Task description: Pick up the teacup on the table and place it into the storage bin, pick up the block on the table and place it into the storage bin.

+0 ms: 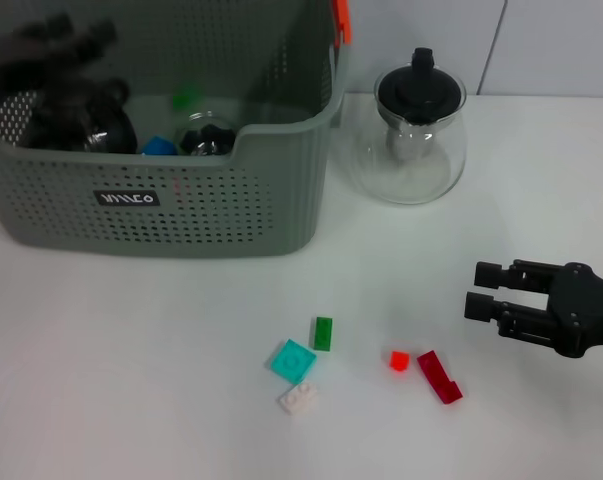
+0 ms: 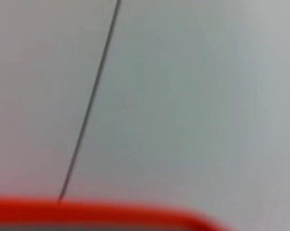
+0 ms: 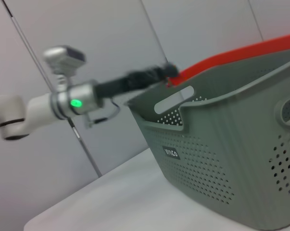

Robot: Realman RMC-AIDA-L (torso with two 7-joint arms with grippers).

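Currently:
Right gripper: fingers parted, holding nothing, over the table.
Nearest block: red block lies below-left, long axis diagonal.
Left gripper: above storage bin; grip unreadable.

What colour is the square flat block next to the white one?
Teal, clearest in the head view.

Matt perforated plastic storage bin; clear glossy glass teapot
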